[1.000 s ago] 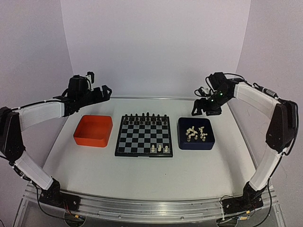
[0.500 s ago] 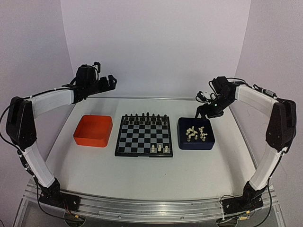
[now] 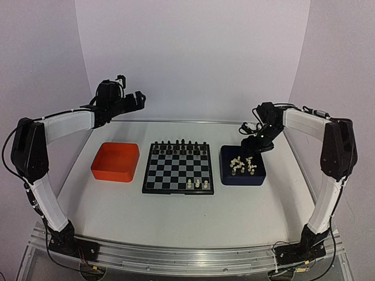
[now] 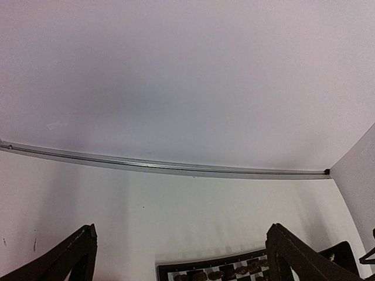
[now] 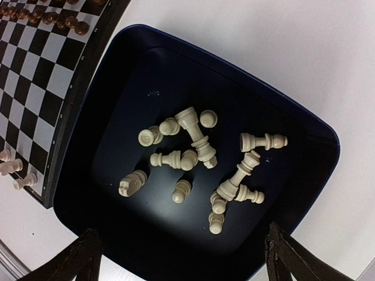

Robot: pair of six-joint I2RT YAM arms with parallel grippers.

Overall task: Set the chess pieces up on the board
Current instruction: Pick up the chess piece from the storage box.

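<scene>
Right end effector (image 5: 184, 253): released, fingers spread wide, nothing between them.
Left end effector (image 3: 137, 99): released and empty, raised high, well apart from every piece.
Loose cream chess pieces (image 5: 199, 158): straight beneath the right end effector, inside the dark blue tray (image 5: 333, 140).
Placed cream pieces (image 3: 197, 184): three, upright near the board's front edge, off to the right end effector's left.
Chessboard (image 3: 177, 168): flat on the desk (image 3: 176, 216), just beside the tray, between the two end effectors.
Dark chessmen (image 3: 179, 144): lined along the board's far edge.
Progress: early by my reading; the dark side looks set, and most of the cream side remains.
Look of the pieces: tiny, glossy cream plastic in a loose heap, most toppled, several touching or crossed; round-headed pawns mixed with taller pieces.
</scene>
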